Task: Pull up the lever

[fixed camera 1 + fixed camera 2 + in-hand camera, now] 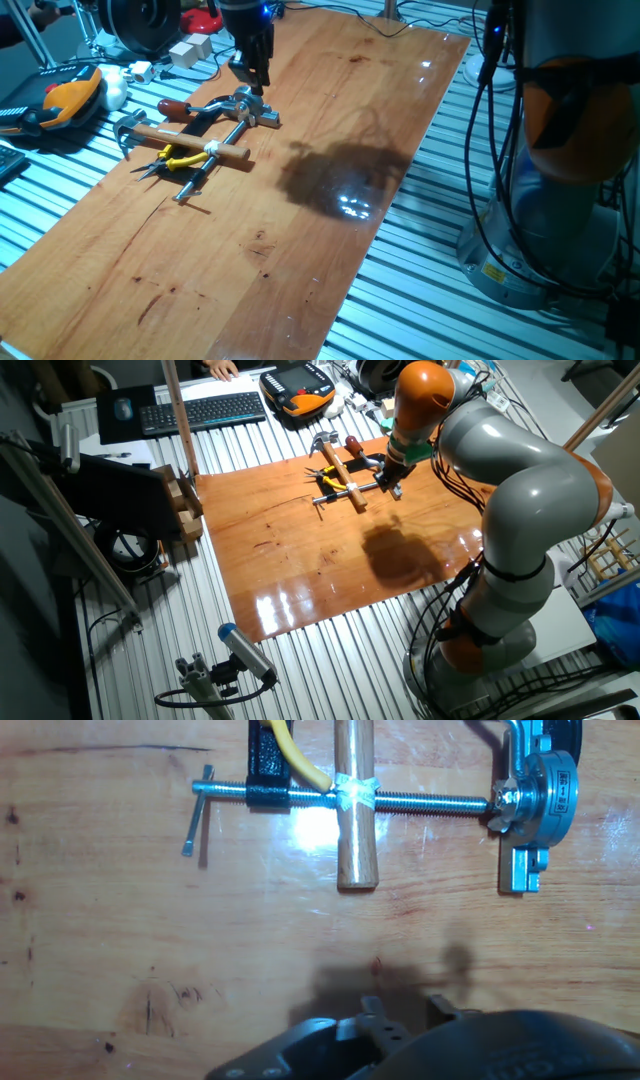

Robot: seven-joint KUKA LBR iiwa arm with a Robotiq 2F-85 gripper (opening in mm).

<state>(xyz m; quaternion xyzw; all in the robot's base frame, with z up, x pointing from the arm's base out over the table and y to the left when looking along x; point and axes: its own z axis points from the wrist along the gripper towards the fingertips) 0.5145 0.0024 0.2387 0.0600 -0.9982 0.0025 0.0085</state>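
Note:
The lever lies low on the board, its dark reddish-brown knob [172,107] at the left and its thin rod running right to the grey metal bracket [258,110]. The knob [354,446] also shows in the other fixed view. My gripper [251,76] hangs well above the bracket end and touches nothing. In the hand view the bracket [535,800] is at the upper right, and my gripper [408,1012] is at the bottom edge with bare wood showing between its jaws. The knob is out of the hand view.
A hammer with a pale wooden shaft [195,147] and yellow pliers [178,160] lie over a long threaded rod [420,802] left of the bracket. Cables, a yellow pendant [70,95] and boxes crowd the board's far left edge.

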